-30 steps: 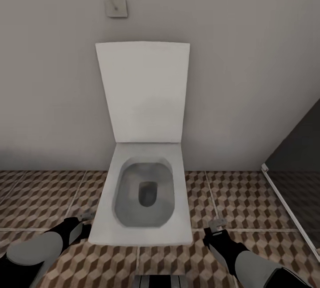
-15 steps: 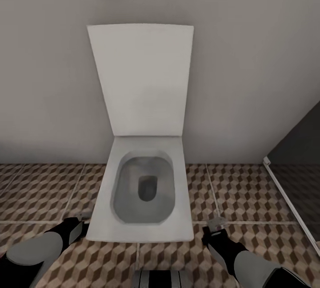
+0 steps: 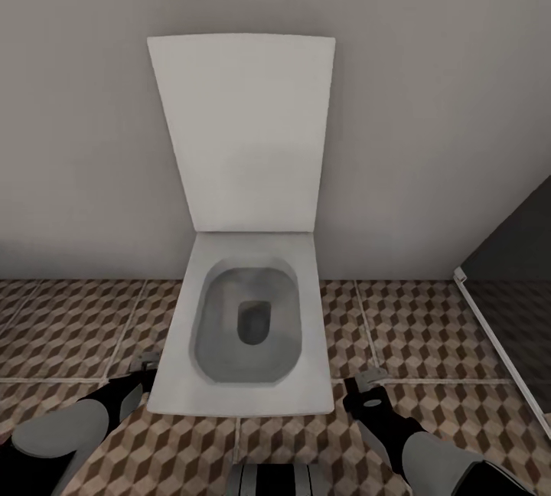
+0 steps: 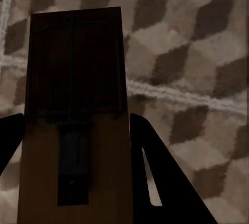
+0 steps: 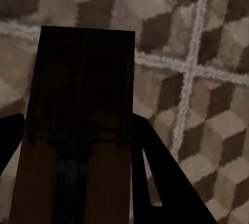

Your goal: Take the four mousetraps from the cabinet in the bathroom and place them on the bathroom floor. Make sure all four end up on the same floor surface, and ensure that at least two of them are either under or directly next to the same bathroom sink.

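**Both arms carrying mousetraps past the toilet**

The robot is facing a white toilet (image 3: 245, 327), each arm hanging low beside the bowl's near corners. The left gripper (image 4: 72, 146) is closing its jaws on a mousetrap (image 4: 75, 79), the board's long axis running out along the fingers and past their tips. The right gripper (image 5: 78, 151) is clamping a second mousetrap (image 5: 83, 84) the same way. Both boards are hovering over the bathroom floor (image 3: 428, 335), which is lying straight ahead of the jaws. Farther off, the raised lid (image 3: 245, 136) is leaning against the grey wall (image 3: 436, 98); the arms look equally near the tiles.
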Tool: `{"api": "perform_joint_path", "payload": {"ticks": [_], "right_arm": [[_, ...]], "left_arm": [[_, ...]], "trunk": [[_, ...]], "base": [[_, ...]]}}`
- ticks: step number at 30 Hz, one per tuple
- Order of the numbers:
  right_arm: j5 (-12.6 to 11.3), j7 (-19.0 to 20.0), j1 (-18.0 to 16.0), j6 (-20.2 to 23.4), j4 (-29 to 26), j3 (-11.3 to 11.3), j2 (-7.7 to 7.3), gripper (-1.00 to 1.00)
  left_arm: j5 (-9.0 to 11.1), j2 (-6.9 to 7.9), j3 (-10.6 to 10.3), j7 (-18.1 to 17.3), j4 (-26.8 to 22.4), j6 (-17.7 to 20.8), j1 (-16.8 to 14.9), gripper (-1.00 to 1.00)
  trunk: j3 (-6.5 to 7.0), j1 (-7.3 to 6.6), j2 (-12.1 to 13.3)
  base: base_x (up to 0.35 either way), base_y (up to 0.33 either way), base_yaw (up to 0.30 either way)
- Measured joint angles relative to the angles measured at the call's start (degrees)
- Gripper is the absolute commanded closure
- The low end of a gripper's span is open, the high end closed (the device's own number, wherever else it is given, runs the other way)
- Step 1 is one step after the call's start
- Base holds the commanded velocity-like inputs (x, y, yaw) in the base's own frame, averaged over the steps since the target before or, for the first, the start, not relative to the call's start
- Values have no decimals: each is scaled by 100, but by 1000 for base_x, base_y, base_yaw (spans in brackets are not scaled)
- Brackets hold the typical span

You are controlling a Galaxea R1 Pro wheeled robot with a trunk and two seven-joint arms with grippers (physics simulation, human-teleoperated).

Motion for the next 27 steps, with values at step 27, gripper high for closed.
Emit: {"api": "perform_joint_path", "payload": {"ticks": [27], "right_arm": [[2,0,0,-19,-7,0,-19,100]], "left_arm": [[-22,53,-23,10,12,-32,1,100]], "trunk": [[0,-2,0]], "base": [[25,59,0]]}}
